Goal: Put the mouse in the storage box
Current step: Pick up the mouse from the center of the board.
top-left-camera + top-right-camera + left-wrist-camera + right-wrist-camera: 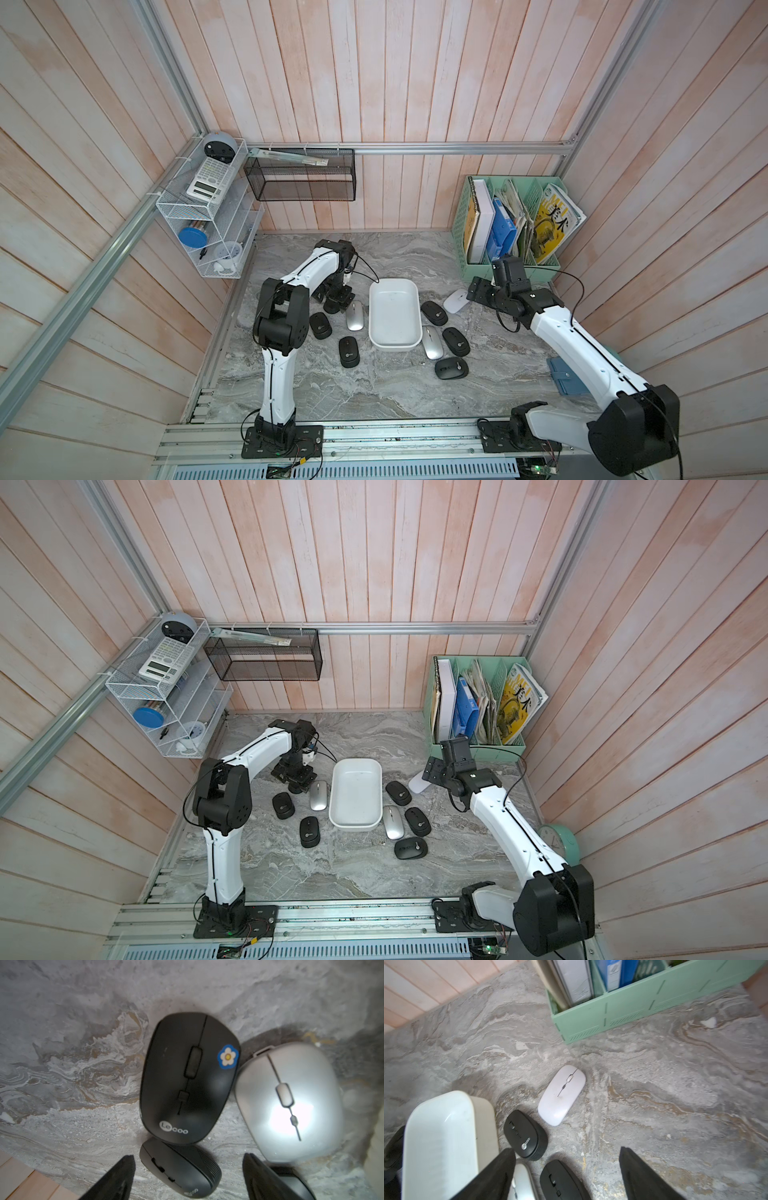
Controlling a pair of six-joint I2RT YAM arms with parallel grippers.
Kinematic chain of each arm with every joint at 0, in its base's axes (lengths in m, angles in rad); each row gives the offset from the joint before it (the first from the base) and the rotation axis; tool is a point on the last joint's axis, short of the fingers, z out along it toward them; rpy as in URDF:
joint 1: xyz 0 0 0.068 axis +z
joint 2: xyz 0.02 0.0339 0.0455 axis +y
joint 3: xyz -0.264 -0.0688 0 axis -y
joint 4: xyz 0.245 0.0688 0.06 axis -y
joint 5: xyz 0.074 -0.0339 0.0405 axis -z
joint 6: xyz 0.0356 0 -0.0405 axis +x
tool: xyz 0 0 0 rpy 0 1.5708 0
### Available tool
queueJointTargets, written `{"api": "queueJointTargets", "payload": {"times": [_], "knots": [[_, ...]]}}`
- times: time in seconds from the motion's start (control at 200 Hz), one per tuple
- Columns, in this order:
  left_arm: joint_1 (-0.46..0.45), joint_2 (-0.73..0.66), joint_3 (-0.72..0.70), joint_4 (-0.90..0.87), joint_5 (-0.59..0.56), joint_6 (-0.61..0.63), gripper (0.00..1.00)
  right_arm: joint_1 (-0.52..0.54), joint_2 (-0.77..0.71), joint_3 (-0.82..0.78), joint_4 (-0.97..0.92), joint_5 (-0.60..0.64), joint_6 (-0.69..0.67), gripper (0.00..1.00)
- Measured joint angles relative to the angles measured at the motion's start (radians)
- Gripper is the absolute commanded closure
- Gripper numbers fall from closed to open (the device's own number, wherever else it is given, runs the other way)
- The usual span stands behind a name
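Observation:
The storage box (393,316) (356,792) is a white tub in mid-table, with nothing in it. Several mice lie on either side of it in both top views. My left gripper (338,303) (188,1156) hangs low to the left of the box and is open. A small black mouse (178,1169) lies between its fingers, apart from both. Beyond it lie a black mouse with a flower sticker (190,1076) and a silver mouse (288,1103). My right gripper (473,293) (565,1150) is open and holds nothing, beside a white mouse (456,300) (562,1095).
A mint-green file holder (511,266) with books stands at the back right. A black wire basket (299,174) and a white wire shelf (203,212) hang on the walls. A blue item (565,376) and a green clock (559,839) sit under the right arm.

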Motion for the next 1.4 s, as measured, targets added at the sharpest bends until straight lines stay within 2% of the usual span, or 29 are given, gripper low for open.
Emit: {"api": "queueJointTargets", "payload": {"times": [0.14,0.295,0.5,0.74,1.4], "knots": [[0.01,0.019,0.016,0.003,0.0,0.0,0.13,0.139,-0.008,-0.007,0.049,-0.115,-0.019,0.17],[0.012,0.027,0.02,0.007,0.001,0.001,0.14,0.301,0.005,0.01,0.133,-0.298,-0.03,0.15],[0.014,0.042,0.024,0.011,0.003,0.004,0.14,0.389,0.111,0.059,0.277,-0.431,0.023,0.15],[0.045,0.043,0.031,0.029,0.015,0.004,0.15,0.451,0.18,0.105,0.306,-0.449,0.04,0.15],[0.055,0.142,0.115,0.033,0.083,0.019,0.2,0.453,0.176,0.117,0.268,-0.381,0.013,0.16]]}}
